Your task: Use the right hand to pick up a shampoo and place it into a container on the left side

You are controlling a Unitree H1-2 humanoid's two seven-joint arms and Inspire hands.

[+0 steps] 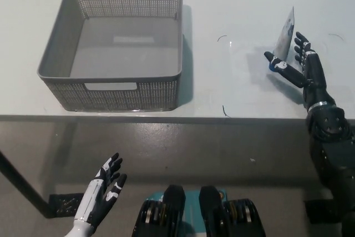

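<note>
So the white bench (233, 4) takes up most of the view, and the big thing on it is the grey perforated basket (166, 90) sitting on the left side, nothing inside it that I can see. That's the drop-off container.

Over on the right side of the bench, well apart from the basket, is the shampoo (285, 36), a white tube standing on its blue cap with the flat crimped end pointing up, tilted a bit.

The black right hand (297, 65) is right at the tube. One finger sits down at the cap end on the near side and the others are up beside the tube's right edge, so the hand brackets it, spread and not clenched. Honestly I can't tell from this angle whether the fingers are actually touching the tube or just next to it, but it doesn't look like a firm hold yet.

The white left hand (102, 192) is parked low at the lower left, below the bench edge, fingers loose and apart, holding nothing.

My read: this is the grasp step, pickup not done. Next move needs the fingers to close on the tube body without knocking it over, since it's balanced on that small cap, then lift and carry it left across to the basket.
</note>
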